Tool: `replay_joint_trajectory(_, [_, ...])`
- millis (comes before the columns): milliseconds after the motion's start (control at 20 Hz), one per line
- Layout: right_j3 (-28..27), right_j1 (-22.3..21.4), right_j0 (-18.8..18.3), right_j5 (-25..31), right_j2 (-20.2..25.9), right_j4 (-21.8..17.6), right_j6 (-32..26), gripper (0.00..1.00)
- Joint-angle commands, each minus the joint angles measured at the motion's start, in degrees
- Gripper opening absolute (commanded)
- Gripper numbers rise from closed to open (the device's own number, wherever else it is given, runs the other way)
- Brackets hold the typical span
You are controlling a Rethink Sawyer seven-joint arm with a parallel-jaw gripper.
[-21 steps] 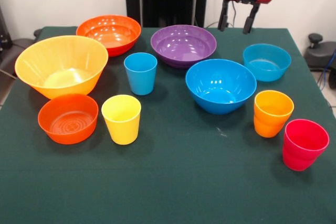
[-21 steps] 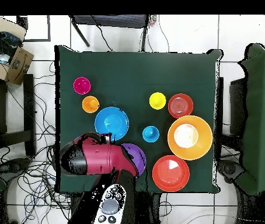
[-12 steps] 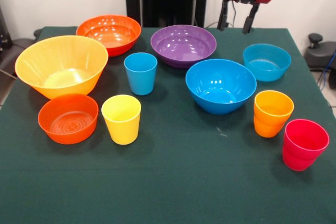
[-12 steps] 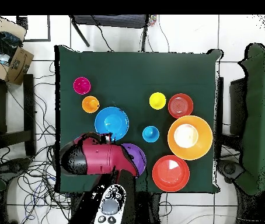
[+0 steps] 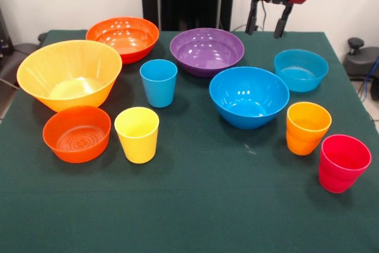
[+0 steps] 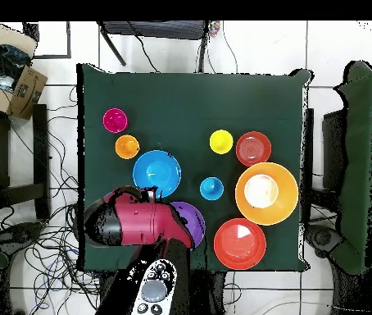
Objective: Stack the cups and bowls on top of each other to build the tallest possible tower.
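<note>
Cups and bowls are sitting separately, unstacked, across the green table (image 5: pixel 195 205); overhead, we are seeing the red arm (image 6: pixel 136 221) hiding the small teal-blue bowl (image 5: pixel 301 70) and part of the purple bowl (image 6: pixel 191 221). Upper right in the front view, the gripper (image 5: pixel 268 23) is hanging empty, fingers apart

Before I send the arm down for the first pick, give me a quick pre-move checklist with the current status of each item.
1. Gripper empty and open: ok; its two fingers hang apart, holding nothing.
2. Gripper clear of the tableware: ok; raised at the back, above the table.
3. Cups upright, none tipped: ok; blue cup, yellow cup, orange cup, red cup.
4. Bowls open side up: ok, all six.
5. Anything stacked yet: no, tower not started.
6. Small teal bowl visible from overhead: not ok; the arm hides it.
</note>
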Motion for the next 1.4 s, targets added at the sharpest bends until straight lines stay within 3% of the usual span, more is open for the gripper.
replay_joint_trajectory(50, [-2.4, 3.27, 0.15, 4.11, 2.9, 1.28, 9.09, 1.0])
replay_joint_trajectory(350, [-0.99, 2.41, -1.99, 2.41, 4.94, 1.02, 7.78, 1.0])
replay_joint_trajectory(700, [-3.45, -2.21, -6.84, 11.91, 8.45, 1.98, 2.99, 1.0])
replay_joint_trajectory(850, [-6.12, -2.23, -7.8, 14.96, 9.0, 2.23, 2.84, 1.0])
replay_joint_trajectory(1400, [-11.18, -0.44, -11.75, 17.08, 13.05, 1.74, 2.02, 1.0])
